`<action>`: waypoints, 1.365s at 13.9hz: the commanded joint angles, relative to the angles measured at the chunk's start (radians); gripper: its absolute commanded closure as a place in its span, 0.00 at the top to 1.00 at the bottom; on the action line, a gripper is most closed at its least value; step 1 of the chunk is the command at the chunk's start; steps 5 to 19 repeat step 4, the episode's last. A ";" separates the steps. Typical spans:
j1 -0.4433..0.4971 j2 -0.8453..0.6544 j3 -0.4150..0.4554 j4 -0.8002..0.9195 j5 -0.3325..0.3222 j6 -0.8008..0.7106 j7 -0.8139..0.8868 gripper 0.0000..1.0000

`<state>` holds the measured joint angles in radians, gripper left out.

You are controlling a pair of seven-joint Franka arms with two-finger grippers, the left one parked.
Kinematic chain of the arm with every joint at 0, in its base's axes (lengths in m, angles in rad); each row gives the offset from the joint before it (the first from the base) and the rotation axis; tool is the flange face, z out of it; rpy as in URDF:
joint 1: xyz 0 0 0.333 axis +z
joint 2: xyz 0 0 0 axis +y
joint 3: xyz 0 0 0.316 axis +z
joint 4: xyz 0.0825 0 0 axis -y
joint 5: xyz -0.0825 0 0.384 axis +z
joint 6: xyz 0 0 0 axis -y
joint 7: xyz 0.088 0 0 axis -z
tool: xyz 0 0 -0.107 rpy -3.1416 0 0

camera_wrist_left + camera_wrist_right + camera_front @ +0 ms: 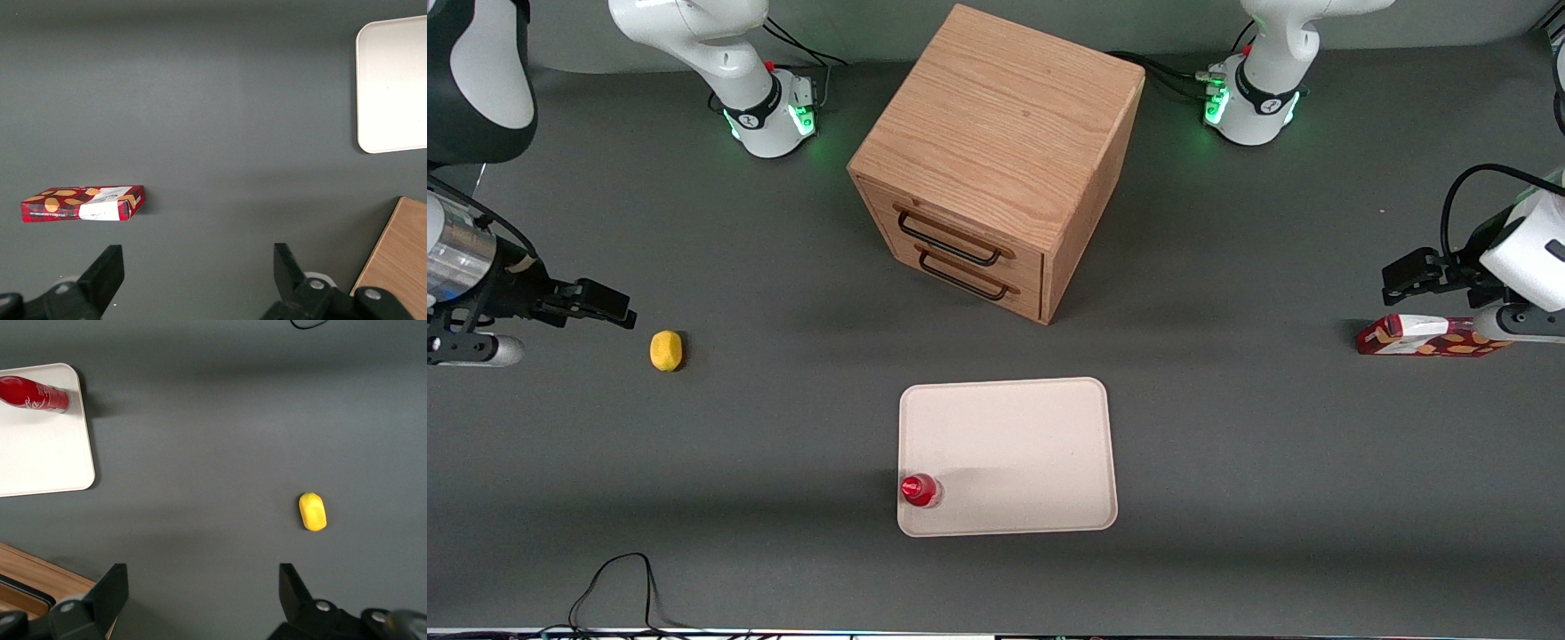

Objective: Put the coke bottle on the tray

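While the coke bottle (919, 491) stands upright in the tray (1014, 444) corner nearest the camera, tight to the rim, a knock could tip it out, though the pincer (609, 307) hangs open, empty, near the lemon (665, 350).

Colours on the dark grey table (1227, 462)

The coke bottle (920, 491) is red, the tray (1014, 444) cream-white, the lemon (665, 350) yellow, the cabinet (996, 151) light oak with 2 black handles (951, 253), the carton (1427, 336) red-white with orange spots, the gripper (596, 304) black.
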<state>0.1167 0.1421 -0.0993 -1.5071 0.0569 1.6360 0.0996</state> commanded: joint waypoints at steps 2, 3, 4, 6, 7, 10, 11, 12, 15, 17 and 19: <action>-0.077 -0.055 0.076 -0.033 0.006 -0.034 -0.020 1.00; -0.072 -0.059 0.073 -0.033 0.006 -0.035 -0.026 1.00; -0.053 -0.061 0.066 -0.035 0.006 -0.038 -0.024 1.00; -0.053 -0.061 0.066 -0.035 0.006 -0.038 -0.024 1.00; -0.053 -0.061 0.066 -0.035 0.006 -0.038 -0.024 1.00; -0.053 -0.061 0.066 -0.035 0.006 -0.038 -0.024 1.00; -0.053 -0.061 0.066 -0.035 0.006 -0.038 -0.024 1.00; -0.053 -0.061 0.066 -0.035 0.006 -0.038 -0.024 1.00; -0.053 -0.061 0.066 -0.035 0.006 -0.038 -0.024 1.00; -0.053 -0.061 0.066 -0.035 0.006 -0.038 -0.024 1.00; -0.053 -0.061 0.066 -0.035 0.006 -0.038 -0.024 1.00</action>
